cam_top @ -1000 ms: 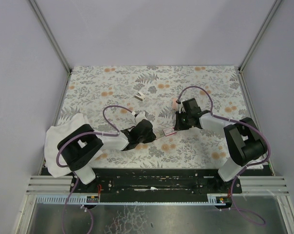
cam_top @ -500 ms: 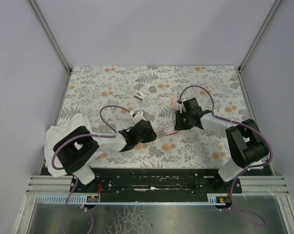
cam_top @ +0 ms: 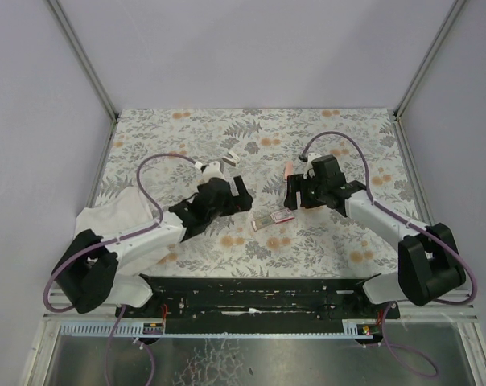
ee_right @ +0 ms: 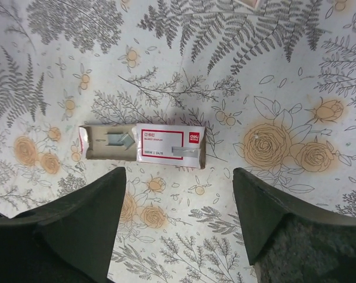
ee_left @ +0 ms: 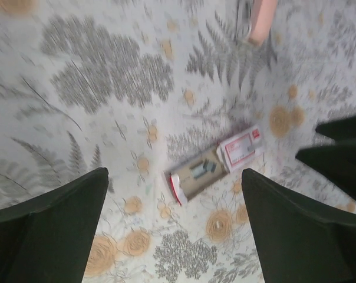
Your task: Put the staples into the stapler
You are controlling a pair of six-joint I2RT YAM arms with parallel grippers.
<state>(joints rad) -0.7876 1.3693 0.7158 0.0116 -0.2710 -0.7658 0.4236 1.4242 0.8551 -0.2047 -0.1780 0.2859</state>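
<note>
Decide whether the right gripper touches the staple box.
Apart. Right wrist view: the box lies flat, clear of the open right gripper, tablecloth showing all around it.

Stretched inward, facing each other: left gripper (cam_top: 243,193), right gripper (cam_top: 291,195), both low, jaws spread wide, gripping nothing.

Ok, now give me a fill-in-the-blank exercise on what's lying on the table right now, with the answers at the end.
1. The staple box lies flat on the table with its tan inner tray slid partly ____.
2. The left gripper and the right gripper both stand apart from the box, each with jaws ____.
3. Around its pale label, the box's outer sleeve is ____.
4. The crumpled white cloth lies beside the ____ arm.

Missing words: out; open; red; left.
</note>
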